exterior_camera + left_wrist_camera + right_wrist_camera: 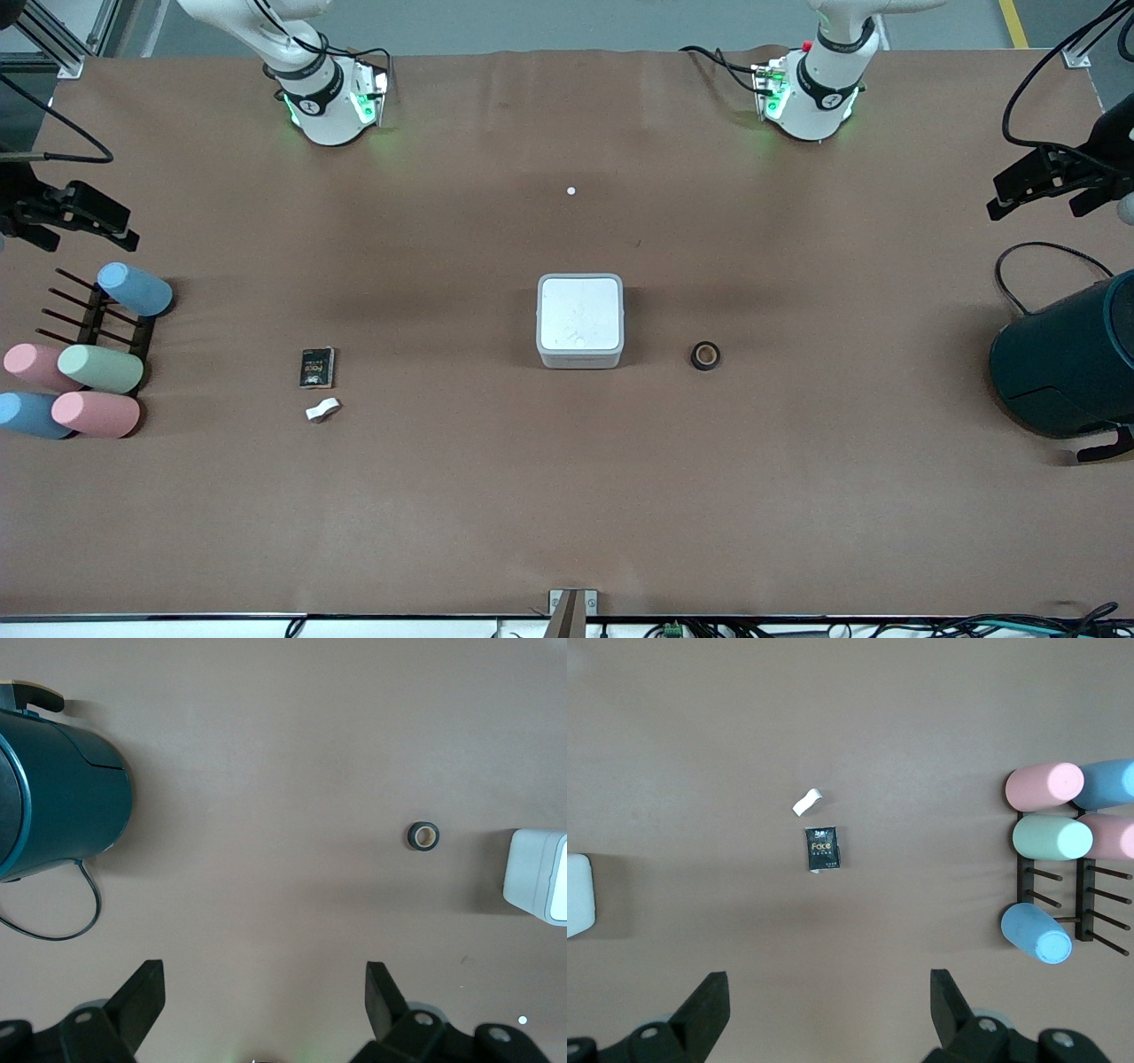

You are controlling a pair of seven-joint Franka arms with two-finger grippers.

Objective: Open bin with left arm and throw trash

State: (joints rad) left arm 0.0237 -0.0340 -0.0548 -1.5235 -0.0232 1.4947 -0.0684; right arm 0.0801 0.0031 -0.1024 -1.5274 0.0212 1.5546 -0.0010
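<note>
The bin stands mid-table with its white lid shut; its edge also shows in the left wrist view and the right wrist view. The dark tape ring lies beside it toward the left arm's end. The black packet and the white scrap lie toward the right arm's end. My left gripper is open and empty, high over bare table between the ring and the teal cylinder. My right gripper is open and empty, high over bare table by the packet.
A big dark teal cylinder with a cable lies at the left arm's end. A rack with several pastel cylinders sits at the right arm's end. A tiny white dot lies between the arm bases and the bin.
</note>
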